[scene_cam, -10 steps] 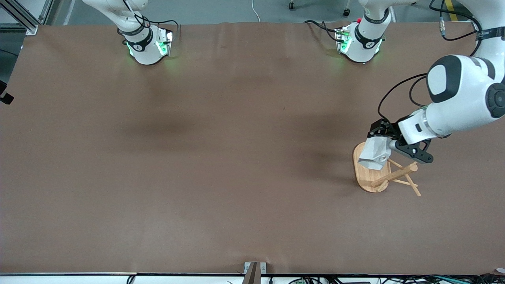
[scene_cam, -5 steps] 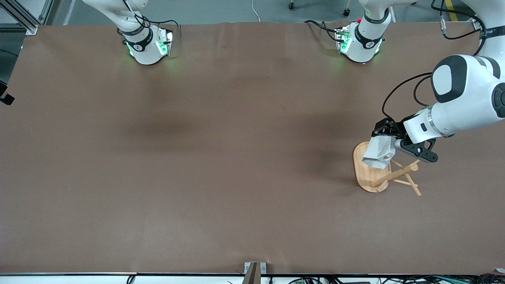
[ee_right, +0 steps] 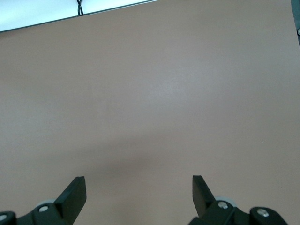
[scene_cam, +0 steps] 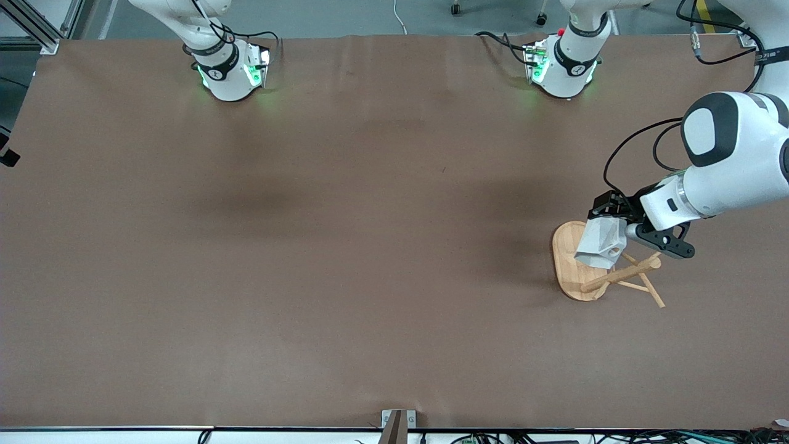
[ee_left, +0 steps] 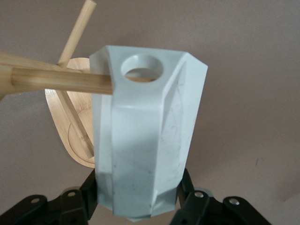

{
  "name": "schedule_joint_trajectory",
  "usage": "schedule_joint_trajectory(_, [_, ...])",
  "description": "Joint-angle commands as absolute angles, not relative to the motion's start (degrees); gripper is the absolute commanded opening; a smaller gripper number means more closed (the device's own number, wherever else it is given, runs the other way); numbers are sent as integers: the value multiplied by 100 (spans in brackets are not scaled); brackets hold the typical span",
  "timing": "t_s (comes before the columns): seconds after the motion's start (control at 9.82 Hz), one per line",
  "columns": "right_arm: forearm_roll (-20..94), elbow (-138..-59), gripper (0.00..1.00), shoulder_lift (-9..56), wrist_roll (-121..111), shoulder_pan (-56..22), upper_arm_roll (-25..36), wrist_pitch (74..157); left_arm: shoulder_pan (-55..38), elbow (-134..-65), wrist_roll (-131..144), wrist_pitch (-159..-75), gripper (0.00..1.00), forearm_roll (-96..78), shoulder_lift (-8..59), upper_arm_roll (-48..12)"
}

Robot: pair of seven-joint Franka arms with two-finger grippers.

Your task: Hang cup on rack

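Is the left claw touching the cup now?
Touching. The left wrist view shows the left claw with its fingers pressed against both sides of the cup, holding it over the rack.

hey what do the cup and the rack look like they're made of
The cup, held by the left gripper over the rack, looks like matte white ceramic or possibly plastic: flat facets, dull sheen, faint hairline scuffs.

The rack looks like light bamboo or pale wood, unpainted with a smooth finish: warm tan colour and fine grain lines on its pegs and oval base.

The right gripper waits, open over bare table.
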State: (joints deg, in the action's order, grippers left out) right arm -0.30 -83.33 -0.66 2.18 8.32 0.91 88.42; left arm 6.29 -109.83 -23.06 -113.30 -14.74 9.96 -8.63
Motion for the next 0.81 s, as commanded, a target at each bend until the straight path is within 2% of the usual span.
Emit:
schedule_joint_trajectory(0.0, [-97, -8288, 100, -44, 272, 896, 35, 8842, 642, -10995, -2093, -11294, 68, -1424, 1143, -809])
schedule_joint_trajectory(0.1, [-97, -8288, 100, -44, 272, 896, 35, 8850, 633, -11004, -2144, -11120, 100, -1415, 1108, -809])
schedule_joint_trajectory(0.2, [-97, -8288, 100, -44, 272, 905, 35, 8851, 642, -10987, -2145, -10701, 100, -1459, 1047, -791])
schedule_joint_trajectory(0.71, [-88, -8288, 100, -44, 272, 923, 44, 8851, 642, -10951, -2153, -10495, 100, -1512, 783, -545])
